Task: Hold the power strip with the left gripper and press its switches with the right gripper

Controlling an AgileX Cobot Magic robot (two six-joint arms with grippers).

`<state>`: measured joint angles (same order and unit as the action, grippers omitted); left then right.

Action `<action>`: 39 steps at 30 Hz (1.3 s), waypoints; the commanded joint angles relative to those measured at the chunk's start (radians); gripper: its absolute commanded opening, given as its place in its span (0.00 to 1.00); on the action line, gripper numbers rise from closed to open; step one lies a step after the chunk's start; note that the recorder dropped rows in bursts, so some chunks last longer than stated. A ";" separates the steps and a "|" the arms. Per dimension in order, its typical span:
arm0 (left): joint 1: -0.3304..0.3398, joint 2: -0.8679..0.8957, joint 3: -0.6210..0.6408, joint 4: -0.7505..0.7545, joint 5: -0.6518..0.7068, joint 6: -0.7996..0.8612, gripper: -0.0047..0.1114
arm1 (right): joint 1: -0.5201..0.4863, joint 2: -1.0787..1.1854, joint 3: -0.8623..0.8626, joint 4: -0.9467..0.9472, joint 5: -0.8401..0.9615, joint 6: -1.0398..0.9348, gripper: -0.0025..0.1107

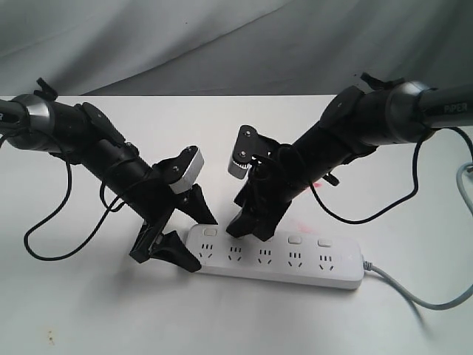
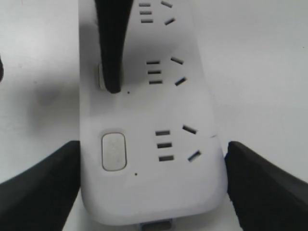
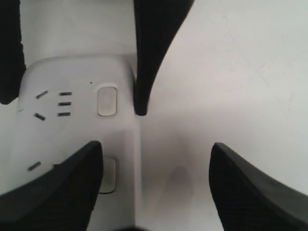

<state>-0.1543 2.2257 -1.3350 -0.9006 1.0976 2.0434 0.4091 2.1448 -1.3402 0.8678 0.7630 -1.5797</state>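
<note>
The white power strip (image 1: pixel 295 270) lies flat on the white table, its grey cord (image 1: pixel 414 292) trailing off to the right. My left gripper (image 1: pixel 205 244) straddles its left end, one finger against each long side (image 2: pixel 153 183), shut on it. The end switch (image 2: pixel 113 151) shows uncovered between those fingers. My right gripper (image 1: pixel 251 231) stands open over the strip. One of its fingers (image 2: pixel 111 48) rests tip-down on the second switch (image 2: pixel 100 77). Its other finger (image 3: pixel 250 187) hangs over bare table behind the strip. Two more switches (image 1: pixel 295 239) show further right.
Black cables loop from both arms onto the table (image 1: pixel 66 310), one on the left (image 1: pixel 44 237), one on the right (image 1: pixel 369 214). A grey cloth backdrop (image 1: pixel 222 44) hangs behind. Another grey cable (image 1: pixel 465 185) runs along the right edge.
</note>
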 commanded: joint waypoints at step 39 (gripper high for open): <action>-0.008 0.000 0.004 -0.002 0.000 0.005 0.04 | -0.119 -0.146 0.229 0.233 -0.082 -0.250 0.54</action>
<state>-0.1543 2.2257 -1.3350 -0.9006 1.0976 2.0434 0.2943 1.9887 -1.1209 1.0959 0.6934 -1.8212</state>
